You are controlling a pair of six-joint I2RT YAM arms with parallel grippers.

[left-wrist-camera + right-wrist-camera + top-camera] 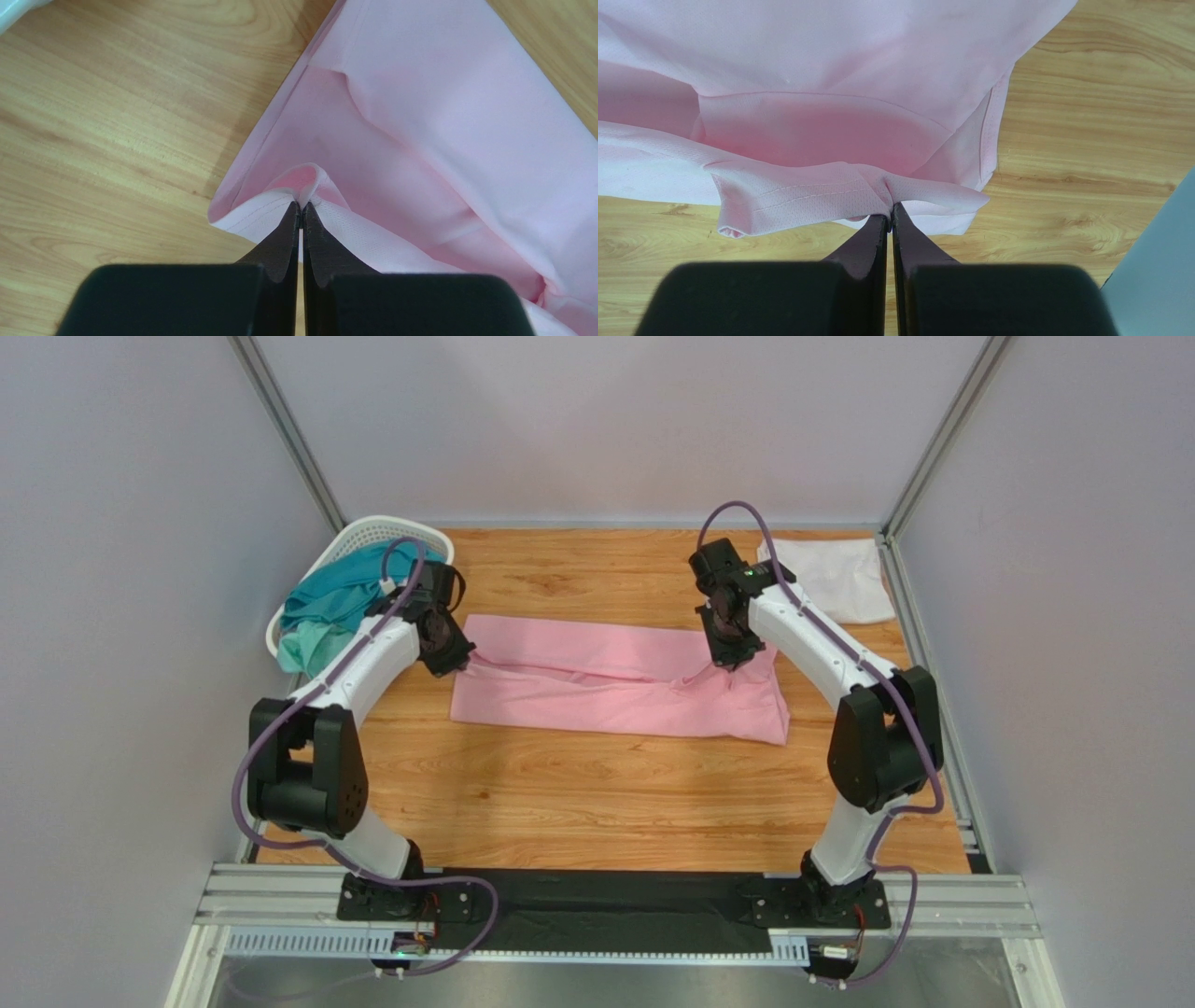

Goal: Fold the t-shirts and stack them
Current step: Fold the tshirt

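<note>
A light pink t-shirt [617, 686] lies partly folded across the middle of the wooden table. My left gripper [452, 655] is shut on its left edge; in the left wrist view the black fingertips [289, 222] pinch a raised fold of pink cloth [435, 140]. My right gripper [732, 655] is shut on the shirt's far right edge, and in the right wrist view the hem [808, 196] bunches at the tips [891, 210]. A white t-shirt [839, 574] lies flat at the far right corner. A teal t-shirt [337, 602] spills out of the basket.
A white lattice basket [368, 532] stands at the far left corner, just behind the left arm. Grey walls close in the table on three sides. Bare wood [603, 798] stretches between the pink shirt and the arm bases.
</note>
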